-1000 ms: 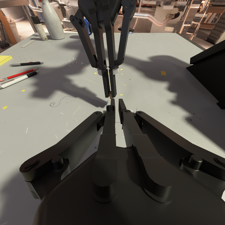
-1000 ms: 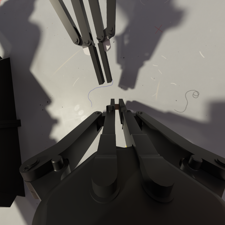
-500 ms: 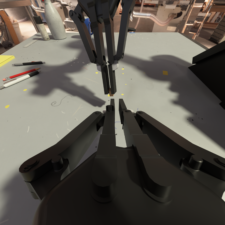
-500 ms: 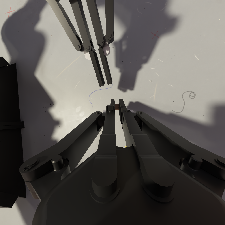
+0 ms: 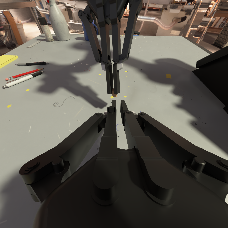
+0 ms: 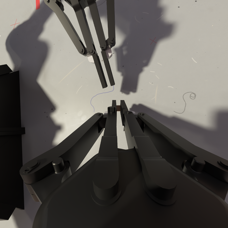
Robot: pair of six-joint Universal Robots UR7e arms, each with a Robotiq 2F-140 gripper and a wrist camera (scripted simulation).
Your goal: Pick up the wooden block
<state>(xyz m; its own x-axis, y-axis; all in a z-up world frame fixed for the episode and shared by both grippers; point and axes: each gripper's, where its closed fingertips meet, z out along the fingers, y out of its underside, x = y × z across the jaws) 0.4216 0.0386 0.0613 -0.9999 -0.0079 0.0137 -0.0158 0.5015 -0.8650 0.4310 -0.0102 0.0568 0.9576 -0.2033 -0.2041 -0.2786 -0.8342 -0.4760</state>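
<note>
The small tan wooden block [image 5: 114, 94] sits pinched between the nearly closed jaws of the right gripper [image 5: 113, 92], clear above the middle of the grey bench [image 5: 148, 51]. The left gripper [image 5: 118, 102] hangs nearby, jaws almost together and empty. Best to lift straight and slowly, grip unchanged, clear of the left gripper.
</note>
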